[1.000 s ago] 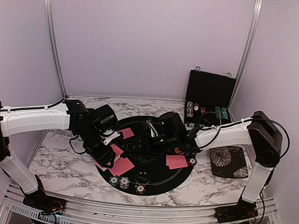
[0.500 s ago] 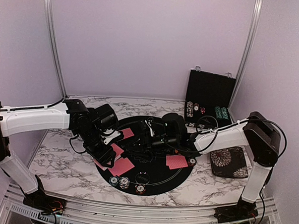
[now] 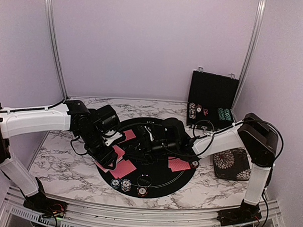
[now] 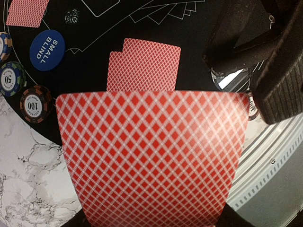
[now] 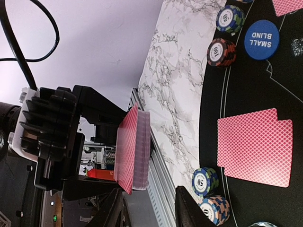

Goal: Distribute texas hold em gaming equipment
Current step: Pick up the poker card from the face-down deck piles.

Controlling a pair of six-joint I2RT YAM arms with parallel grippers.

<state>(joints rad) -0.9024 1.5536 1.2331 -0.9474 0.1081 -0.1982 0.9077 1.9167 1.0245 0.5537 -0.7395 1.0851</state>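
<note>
— Deck of red-backed cards [image 4: 151, 156]: who has it?
— The left gripper [image 3: 105, 152]. Its jaws are clenched on the deck, which it holds above the near-left part of the round black mat [image 3: 163, 182].
— And the right gripper [image 5: 150, 210]?
— It faces the deck's edge from nearby. Its jaws are parted, with nothing visible between them.
— What lies on the mat?
— Face-down cards in three spots: the near-left cards [image 3: 123, 168] beside the left gripper, the far-left cards [image 3: 128, 135] and the right cards [image 3: 179, 164]. The blue small blind button [image 4: 47, 49] lies near the striped chips [image 4: 35, 104] at the mat's rim.
— Elsewhere?
— The black chip case [image 3: 212, 96] stands open at the far right of the marble tabletop [image 3: 58, 165], with the floral pad [image 3: 230, 163] in front of it.
</note>
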